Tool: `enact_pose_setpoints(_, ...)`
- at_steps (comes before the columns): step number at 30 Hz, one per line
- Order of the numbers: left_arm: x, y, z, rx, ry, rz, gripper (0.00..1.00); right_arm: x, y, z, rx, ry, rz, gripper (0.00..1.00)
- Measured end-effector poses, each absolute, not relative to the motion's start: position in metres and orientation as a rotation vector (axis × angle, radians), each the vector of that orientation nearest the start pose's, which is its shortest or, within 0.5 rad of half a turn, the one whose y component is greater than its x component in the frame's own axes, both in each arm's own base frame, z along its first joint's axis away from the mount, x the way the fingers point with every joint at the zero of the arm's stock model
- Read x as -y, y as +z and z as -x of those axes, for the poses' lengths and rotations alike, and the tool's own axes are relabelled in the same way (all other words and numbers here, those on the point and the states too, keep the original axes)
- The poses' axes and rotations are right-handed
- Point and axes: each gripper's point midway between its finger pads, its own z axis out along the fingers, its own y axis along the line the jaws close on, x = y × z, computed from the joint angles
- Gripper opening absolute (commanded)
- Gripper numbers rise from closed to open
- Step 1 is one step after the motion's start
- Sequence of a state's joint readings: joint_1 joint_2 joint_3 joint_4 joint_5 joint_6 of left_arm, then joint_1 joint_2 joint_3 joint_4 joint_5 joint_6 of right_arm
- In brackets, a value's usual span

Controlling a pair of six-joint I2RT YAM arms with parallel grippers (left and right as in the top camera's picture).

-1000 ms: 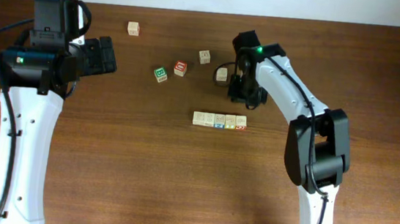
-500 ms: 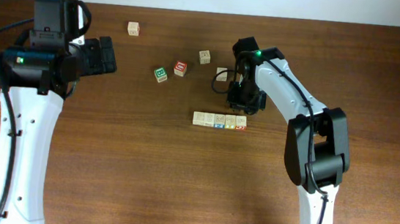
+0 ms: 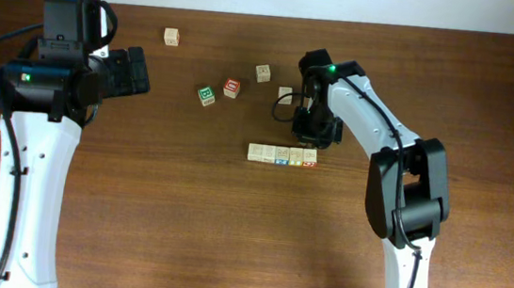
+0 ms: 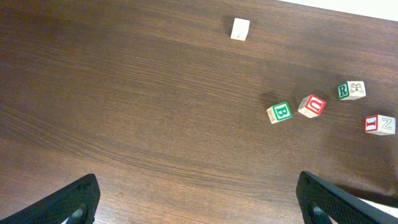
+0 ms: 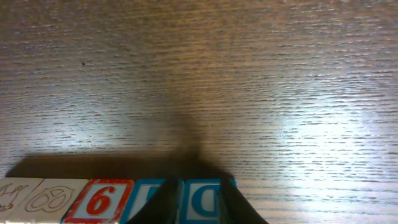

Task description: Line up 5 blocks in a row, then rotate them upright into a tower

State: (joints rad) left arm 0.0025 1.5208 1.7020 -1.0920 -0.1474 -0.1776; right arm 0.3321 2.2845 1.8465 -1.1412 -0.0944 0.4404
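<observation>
The row of five blocks (image 3: 281,155) is lying near the middle of the surface (image 3: 229,236), faces touching, running from 9 to 3 o'clock in the overhead view. The right end effector (image 5: 199,185) is hanging at 12 o'clock of the row's 3 o'clock end. In its own camera its two fingers are framing the blue D block (image 5: 204,198), with the red 6 block (image 5: 98,200) two places off toward 9 o'clock. The fingers are drawn in narrow, but whether they are pinching the D block or only hovering over it I cannot tell.

The left end effector (image 4: 196,180) is sitting fully spread and empty far off at 9 o'clock, well apart from everything. Five loose cubes (image 3: 232,88) are lying scattered toward 11 and 12 o'clock of the row.

These cubes are looking light, stiff and hard-edged, so they are probably tolerating a firm pinch without damage. The printed faces are likely smooth, so a light grip is risking slip or a twist. A neighbour is crowding the D block's 9 o'clock side, so the free faces at 12 and 6 o'clock are looking like the better hold.
</observation>
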Motion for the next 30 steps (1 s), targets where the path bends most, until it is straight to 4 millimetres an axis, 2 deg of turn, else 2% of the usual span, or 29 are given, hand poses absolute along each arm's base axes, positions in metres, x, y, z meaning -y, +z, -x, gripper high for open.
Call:
enact_pose_setpoints(1, -0.026, 0.288, -0.387, -2.454, 0.108, 0.284, 0.99, -0.155, 0.02, -0.411, -3.174, 0.137, -0.183, 0.33)
enact_pose_setpoints(4, -0.026, 0.288, -0.386, -2.455, 0.108, 0.284, 0.99, -0.133, 0.03, -0.422, -3.16, 0.164, -0.216, 0.33)
enact_pose_setpoints(7, -0.026, 0.288, -0.386, -2.455, 0.108, 0.284, 0.99, -0.107, 0.039, -0.422, -3.183, 0.291, -0.175, 0.33)
enact_pose_setpoints(10, -0.026, 0.288, -0.386, -2.455, 0.108, 0.284, 0.99, -0.092, 0.036, -0.418, -3.194, 0.36, -0.156, 0.33)
enact_pose_setpoints(16, -0.026, 0.288, -0.386, -2.455, 0.107, 0.284, 0.99, -0.101, 0.005, -0.387, -3.271, 0.444, -0.086, 0.32)
enact_pose_setpoints(19, -0.026, 0.288, -0.387, -2.454, 0.108, 0.284, 0.99, -0.106, 0.004, -0.38, -3.283, 0.487, -0.071, 0.32)
enact_pose_setpoints(25, -0.026, 0.288, -0.387, -2.454, 0.108, 0.284, 0.99, -0.112, 0.004, -0.378, -3.285, 0.501, -0.049, 0.32)
enact_pose_setpoints(30, -0.026, 0.288, -0.387, -2.454, 0.108, 0.284, 0.99, -0.124, 0.005, -0.374, -3.29, 0.507, 0.001, 0.32)
